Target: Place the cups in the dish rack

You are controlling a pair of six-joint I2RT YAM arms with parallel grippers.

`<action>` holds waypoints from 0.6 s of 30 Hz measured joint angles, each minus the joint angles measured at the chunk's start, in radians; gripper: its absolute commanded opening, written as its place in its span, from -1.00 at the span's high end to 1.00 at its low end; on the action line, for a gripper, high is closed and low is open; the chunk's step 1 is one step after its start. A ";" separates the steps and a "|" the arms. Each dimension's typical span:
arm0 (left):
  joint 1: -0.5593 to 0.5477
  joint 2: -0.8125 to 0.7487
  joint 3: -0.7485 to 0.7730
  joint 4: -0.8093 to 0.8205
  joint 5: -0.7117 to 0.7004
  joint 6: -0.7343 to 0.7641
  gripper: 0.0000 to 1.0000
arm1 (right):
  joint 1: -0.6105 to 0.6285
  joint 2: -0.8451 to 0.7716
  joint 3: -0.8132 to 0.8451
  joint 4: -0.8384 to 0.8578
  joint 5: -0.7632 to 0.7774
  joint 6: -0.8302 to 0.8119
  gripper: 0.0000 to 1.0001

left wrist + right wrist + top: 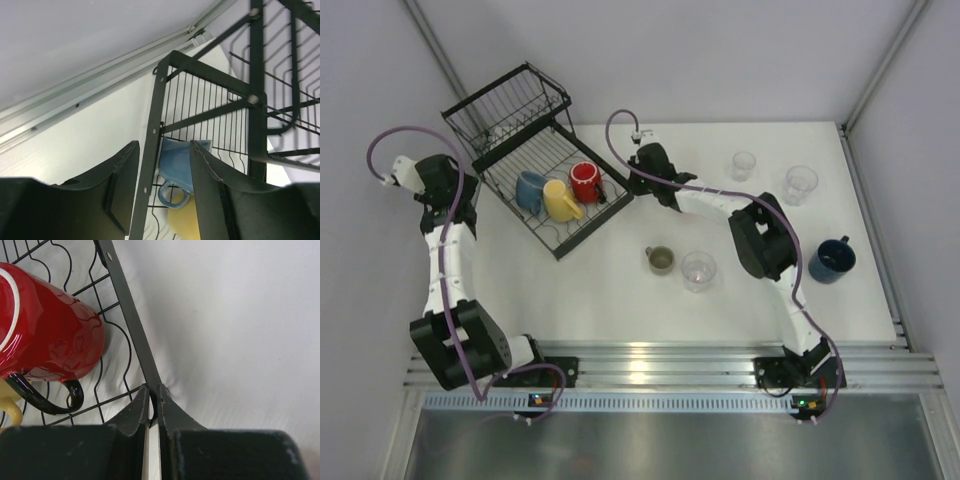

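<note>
The black wire dish rack [590, 225] stands at the back left. A blue cup [529, 190], a yellow cup [560, 199] and a red cup [584, 181] lie in its low tray. My right gripper [154, 390] is shut on the rack's right rim bar [127, 305], next to the red cup [45, 325]. My left gripper [162, 180] is open and is held short of the rack's left frame bar [155, 135], with the blue cup [177, 162] and yellow cup [182, 222] just beyond. An olive-grey mug [660, 260], a dark blue mug [832, 260] and three clear tumblers [699, 270] stand on the table.
Two of the tumblers stand at the back right [743, 165] [800, 184]. The rack's taller basket part [507, 105] is at the far left corner near the wall. An aluminium rail [660, 365] runs along the near edge.
</note>
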State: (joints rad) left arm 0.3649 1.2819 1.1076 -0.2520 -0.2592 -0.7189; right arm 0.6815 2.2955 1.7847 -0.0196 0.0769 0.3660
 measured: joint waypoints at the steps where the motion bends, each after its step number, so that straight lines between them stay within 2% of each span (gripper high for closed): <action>1: 0.009 0.003 -0.016 0.010 0.012 -0.013 -0.01 | -0.006 -0.006 -0.006 -0.005 0.001 -0.006 1.00; 11: 0.037 0.109 -0.060 0.083 0.122 -0.091 0.01 | -0.063 -0.038 -0.040 -0.027 0.005 -0.050 1.00; 18: 0.033 0.106 -0.106 0.150 0.223 -0.090 -0.01 | -0.067 -0.053 -0.070 0.001 -0.010 -0.056 1.00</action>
State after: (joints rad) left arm 0.3981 1.3884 1.0019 -0.1024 -0.0364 -0.8089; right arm 0.6147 2.2429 1.7145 -0.0189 0.0666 0.3099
